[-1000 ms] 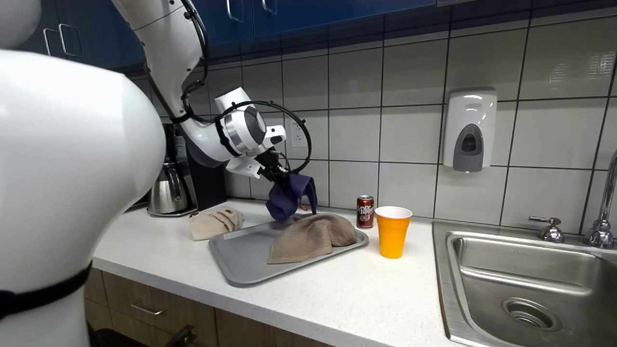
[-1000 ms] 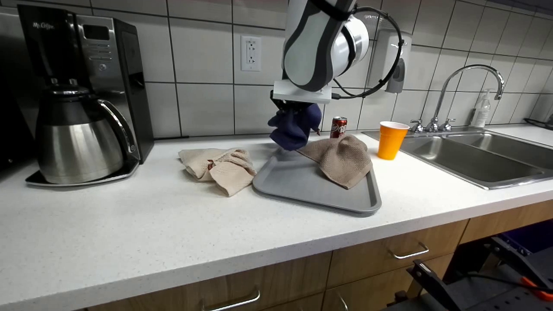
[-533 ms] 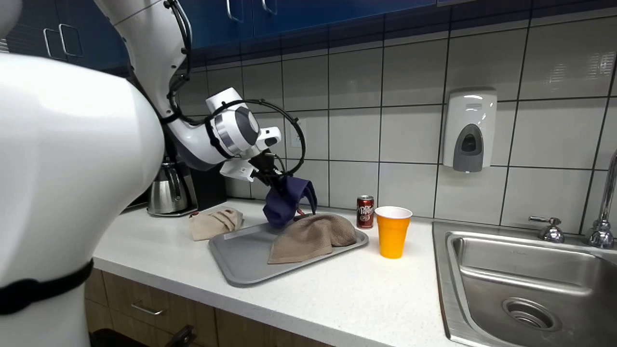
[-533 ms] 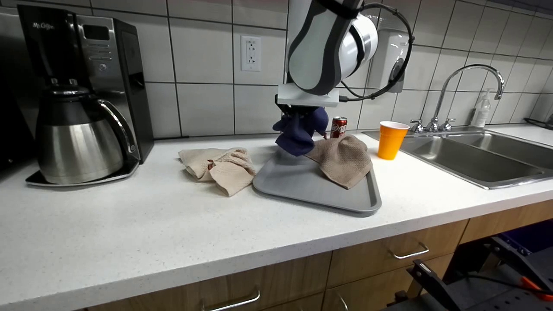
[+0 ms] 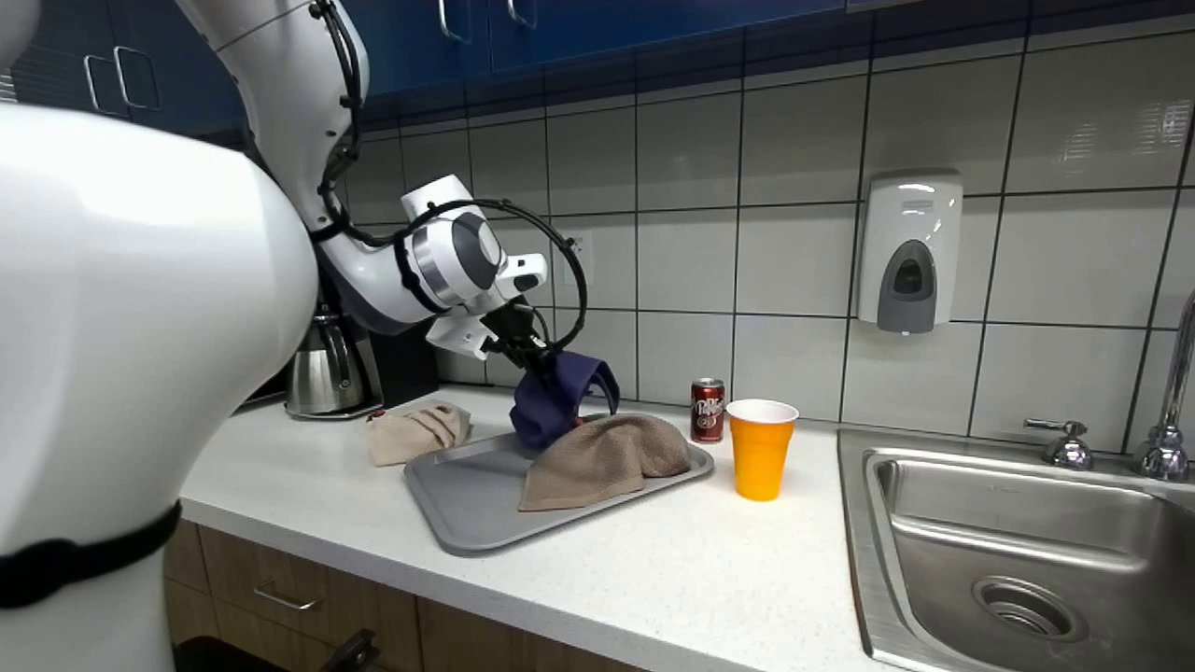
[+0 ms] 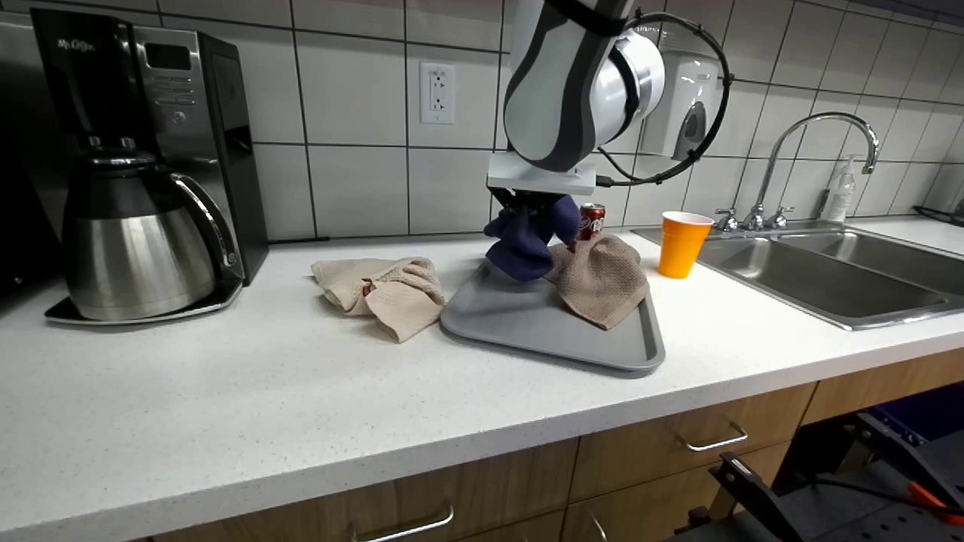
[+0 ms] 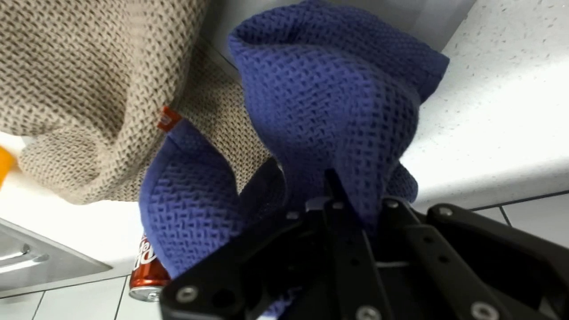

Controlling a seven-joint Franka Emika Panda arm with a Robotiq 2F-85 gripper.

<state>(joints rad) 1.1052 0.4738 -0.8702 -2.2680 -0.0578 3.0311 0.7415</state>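
The hand [image 7: 342,204] is pinching a blue cloth [image 7: 324,98] by a gathered fold, its fingers pressed together on the fabric and partly concealed by it. The blue cloth hangs in loose lobes over the rear part of a gray tray [image 6: 542,339] in both exterior views; one corner of it carries a red tag [image 7: 169,118]. Whether its lowest fold touches the tray cannot be determined. On the tray, in its right portion in both exterior views, lies a crumpled brown towel [image 6: 606,282], one corner spread toward the tray's front edge. A bunched beige cloth [image 6: 410,301] rests on the tabletop [image 5: 709,579] just beside the tray, on its left. A dark red soda can [image 5: 708,411] stands upright close behind the tray. An orange cup [image 5: 760,457] with a white interior stands upright near the tray, to its right. A steel sink [image 5: 864,523] is set into the tabletop farther to the right of the tray. A coffee maker [image 6: 177,120] with a metal carafe [image 6: 143,256] stands well to the left of the tray. Above and to the right of the tray, a white dispenser [image 5: 910,243] is mounted on the tiled wall [image 5: 691,252].
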